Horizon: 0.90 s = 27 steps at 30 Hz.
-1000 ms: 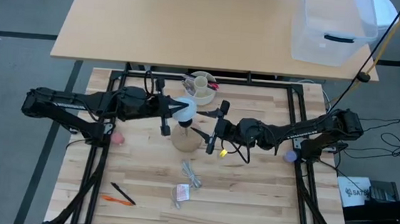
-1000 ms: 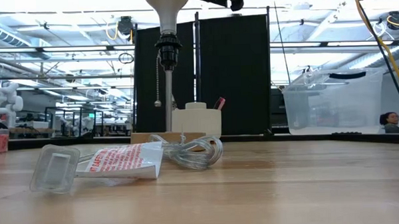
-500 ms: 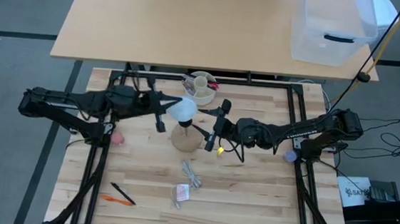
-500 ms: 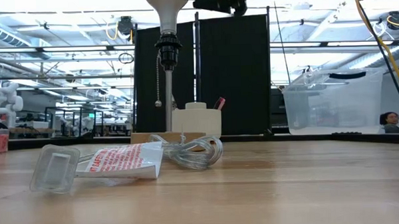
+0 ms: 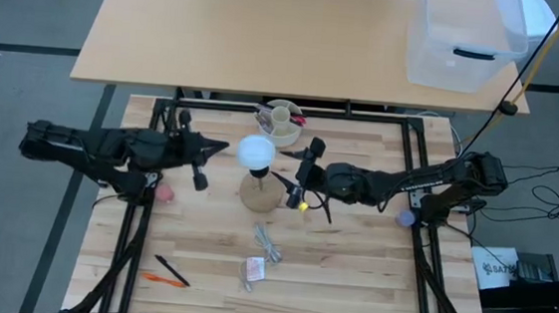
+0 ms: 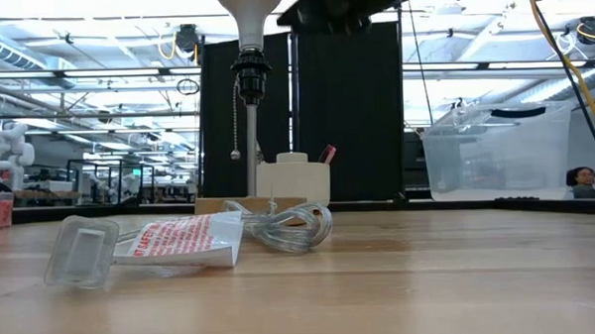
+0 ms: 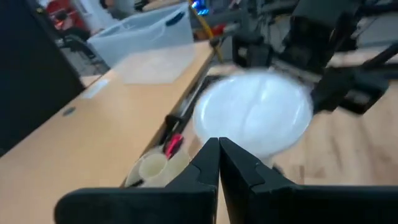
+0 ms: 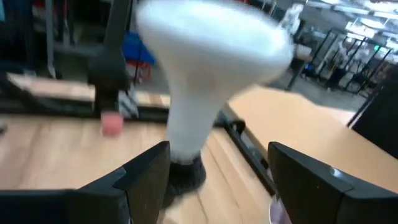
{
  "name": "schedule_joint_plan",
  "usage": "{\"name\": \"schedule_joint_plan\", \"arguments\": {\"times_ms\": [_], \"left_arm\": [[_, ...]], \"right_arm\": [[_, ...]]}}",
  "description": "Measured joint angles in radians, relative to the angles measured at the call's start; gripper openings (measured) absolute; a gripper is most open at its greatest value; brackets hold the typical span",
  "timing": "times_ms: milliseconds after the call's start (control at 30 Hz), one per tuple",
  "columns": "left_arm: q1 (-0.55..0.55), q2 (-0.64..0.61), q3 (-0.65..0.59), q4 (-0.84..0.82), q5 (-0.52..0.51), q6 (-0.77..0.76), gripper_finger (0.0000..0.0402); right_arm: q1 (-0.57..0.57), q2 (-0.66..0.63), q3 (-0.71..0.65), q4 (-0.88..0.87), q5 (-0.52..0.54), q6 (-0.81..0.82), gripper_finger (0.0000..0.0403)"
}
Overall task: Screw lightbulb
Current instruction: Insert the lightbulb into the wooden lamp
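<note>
The white lightbulb [image 5: 256,152] stands upright with its neck in the black socket [image 6: 249,68] on top of the thin pole of the tan flat round lamp base [image 5: 260,191]. A pull chain [image 6: 235,139] hangs from the socket. My left gripper [image 5: 222,147] is shut and points at the bulb from the table's left, a short gap away; the left wrist view shows its shut tips [image 7: 219,144] in front of the dome [image 7: 252,115]. My right gripper [image 5: 299,174] is open at the lamp's right. Its fingers [image 8: 140,183] stand on either side of the socket [image 8: 185,175]. My right gripper's fingers flank the black socket [image 8: 185,175] below the bulb's neck, level, from the table's right. One finger [image 8: 149,177] sits close against the socket; I cannot tell whether it touches. The other finger stands well apart from it.
A cream cup with pens [image 5: 282,120] stands just beyond the lamp. Nearer the front lie a coiled clear cord [image 5: 268,241], a plastic packet [image 5: 254,268] and pens [image 5: 168,273]. A pink object [image 5: 164,192] lies at the left. A clear bin [image 5: 463,41] sits on the far table.
My left gripper, shut throughout, has drawn back from the bulb's dome toward the table's left edge and has rolled somewhat. The bulb stays upright in the socket. My right gripper has stayed open beside the socket.
</note>
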<state>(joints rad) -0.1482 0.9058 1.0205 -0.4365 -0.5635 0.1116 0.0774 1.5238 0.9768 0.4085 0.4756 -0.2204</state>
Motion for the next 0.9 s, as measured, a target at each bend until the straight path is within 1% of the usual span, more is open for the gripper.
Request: {"name": "schedule_joint_plan", "arguments": {"times_ms": [67,133,167,233,300,333,467,500,533,633,700,800,900], "left_arm": [[-0.016,0.002,-0.052,0.023,-0.027,-0.007,0.0008],[-0.023,0.002,-0.116,0.082,-0.036,-0.016,0.0004],[-0.026,0.002,-0.145,0.107,-0.048,-0.016,0.0003],[-0.038,-0.002,-0.195,0.147,-0.093,-0.016,0.0002],[-0.052,-0.005,-0.230,0.179,-0.142,-0.021,0.0002],[-0.056,-0.006,-0.241,0.203,-0.149,-0.021,0.0002],[-0.091,-0.010,-0.259,0.283,-0.150,0.010,0.0001],[-0.101,-0.010,-0.259,0.302,-0.149,0.030,0.0001],[-0.109,-0.010,-0.259,0.328,-0.143,0.052,0.0001],[-0.119,-0.011,-0.259,0.408,-0.079,0.105,0.0001],[-0.119,-0.011,-0.258,0.426,-0.046,0.115,0.0001],[-0.119,-0.011,-0.258,0.424,-0.040,0.126,0.0000],[-0.110,-0.011,-0.258,0.427,-0.040,0.130,0.0000]], "right_arm": [[-0.008,0.000,0.000,-0.043,0.001,0.009,0.0259],[-0.016,0.000,0.000,-0.072,0.002,0.015,0.0247],[-0.019,0.000,0.000,-0.080,0.010,0.013,0.0236],[-0.020,0.000,0.000,-0.079,0.062,-0.009,0.0209],[-0.020,0.000,0.000,-0.070,0.107,-0.034,0.0170],[-0.019,0.000,0.000,-0.064,0.124,-0.047,0.0147],[-0.019,0.000,0.000,0.023,0.151,-0.111,0.0043],[-0.019,0.000,0.000,0.051,0.152,-0.133,0.0023],[-0.019,0.000,0.000,0.080,0.151,-0.159,0.0012],[-0.023,0.000,0.000,0.159,0.153,-0.217,0.0014],[-0.027,0.000,0.005,0.162,0.154,-0.238,0.0012],[-0.031,0.000,0.021,0.155,0.126,-0.256,0.0003],[-0.031,0.000,0.048,0.155,0.110,-0.263,0.0003]]}}
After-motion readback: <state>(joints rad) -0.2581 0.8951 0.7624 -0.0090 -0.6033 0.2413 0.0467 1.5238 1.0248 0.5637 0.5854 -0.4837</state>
